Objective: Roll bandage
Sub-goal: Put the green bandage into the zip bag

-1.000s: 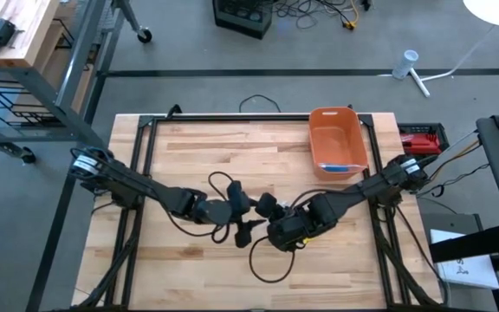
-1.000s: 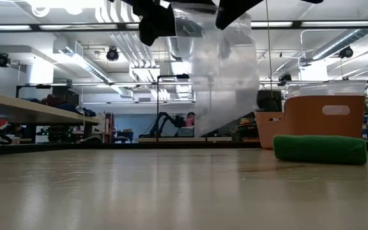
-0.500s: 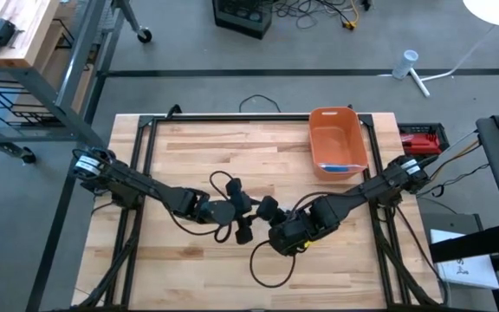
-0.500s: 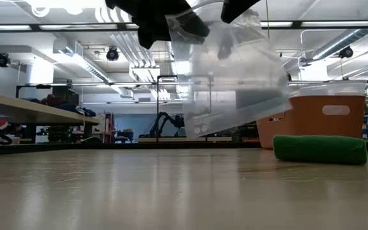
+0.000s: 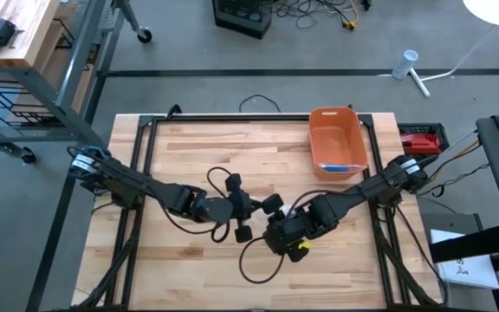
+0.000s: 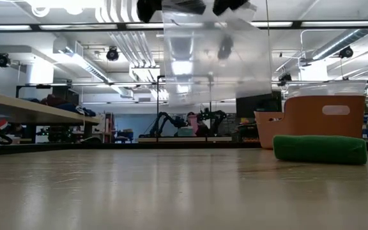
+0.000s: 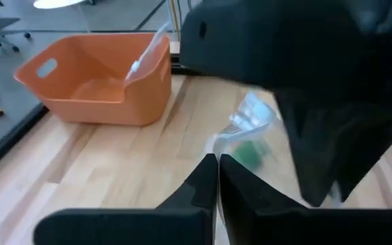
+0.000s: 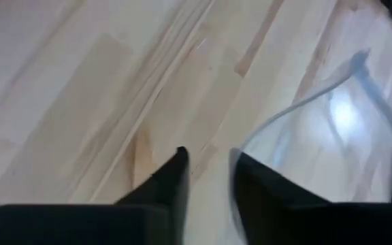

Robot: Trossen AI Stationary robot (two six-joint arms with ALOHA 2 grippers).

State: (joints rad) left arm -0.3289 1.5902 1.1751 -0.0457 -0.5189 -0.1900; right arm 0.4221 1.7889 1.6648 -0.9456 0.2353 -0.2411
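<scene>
Both tools meet mid-desk (image 5: 180,147), holding a clear plastic bag (image 6: 213,57) up in the air. Left tool (image 7: 216,178): fingers together, pinching the bag edge. Right tool (image 8: 206,173): fingers slightly apart, film edge between them; clamp unclear. Green bandage roll (image 6: 320,149) lies on the desk by the orange bin (image 5: 337,140). Likely soft, light, squashy; grip across its middle. Bag flimsy, slippery.

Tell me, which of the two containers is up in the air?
The clear plastic bag, held up between both end effectors, left and right. The orange bin sits on the table's far side.
</scene>
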